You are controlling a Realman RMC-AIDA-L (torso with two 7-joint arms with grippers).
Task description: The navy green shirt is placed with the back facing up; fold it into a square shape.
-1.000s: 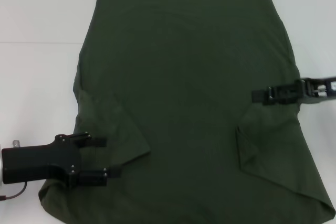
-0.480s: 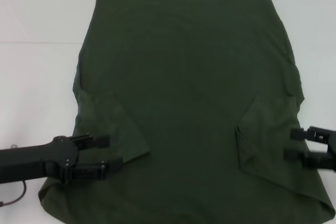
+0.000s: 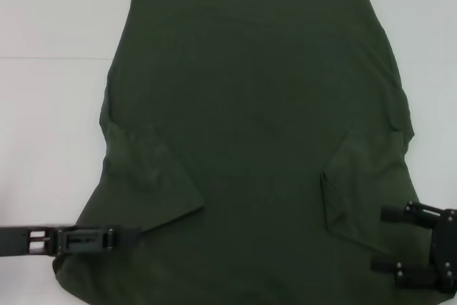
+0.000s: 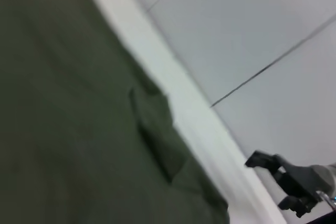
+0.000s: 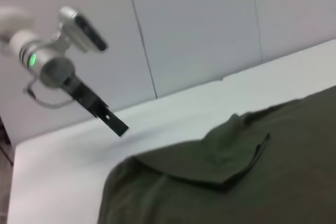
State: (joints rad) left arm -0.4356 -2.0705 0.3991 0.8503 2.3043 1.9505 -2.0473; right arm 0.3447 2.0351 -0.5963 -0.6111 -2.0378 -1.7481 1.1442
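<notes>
The navy green shirt (image 3: 257, 141) lies spread flat across the white desk (image 3: 50, 105), plain side up, with both short sleeves folded inward onto the body: one sleeve flap (image 3: 153, 173) on the robot's left and another (image 3: 357, 183) on its right. In the head view the left gripper (image 3: 132, 235) reaches in low from the left edge, turned side-on so its fingers show as one thin dark bar, the tip well inside the shirt's near left border; whether it is parted or closed, or touching the cloth, cannot be told. The right gripper (image 3: 382, 241) sits over the shirt's near right corner, its two fingers spread well apart, one above the other, with nothing between them but the cloth beneath. The left wrist view shows the folded sleeve and, farther off, the right gripper (image 4: 268, 179) beyond the desk edge with its fingers apart
</notes>
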